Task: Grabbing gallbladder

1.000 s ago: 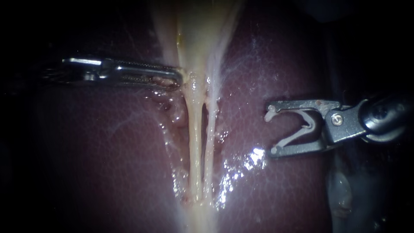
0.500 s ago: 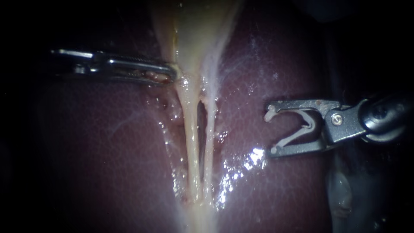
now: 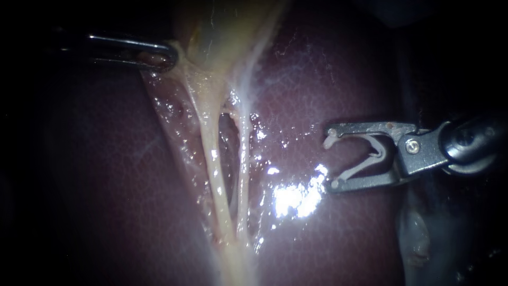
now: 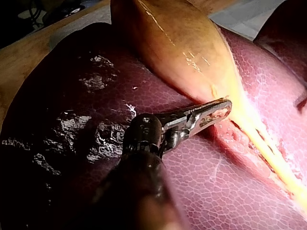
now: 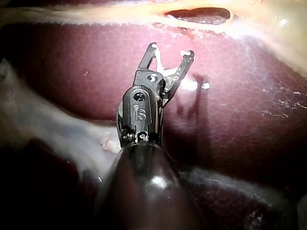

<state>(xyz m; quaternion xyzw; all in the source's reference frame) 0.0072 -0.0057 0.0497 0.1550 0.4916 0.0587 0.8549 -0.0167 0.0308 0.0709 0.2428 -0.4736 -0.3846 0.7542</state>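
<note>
Gripping the gallbladder (image 3: 222, 32): left instrument (image 3: 161, 55) jaws are clamped on pale tissue at its narrow end, with the yellow body just ahead of the tips. Two pale tubes (image 3: 211, 153) run off beside those jaws across the liver (image 3: 106, 185). Right instrument (image 3: 332, 161) sits well apart from the tubes, jaws spread wide, both touching the open white clip (image 3: 370, 156) seated between them.

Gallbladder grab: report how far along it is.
Done: the left instrument has its jaws shut on the gallbladder at its narrow end. In hand: the tissue is stretched taut, with a gap showing between the two tubes. Left: nothing of the grab that I can see; the right instrument hangs clear over the liver, a clip held between its jaws.
</note>
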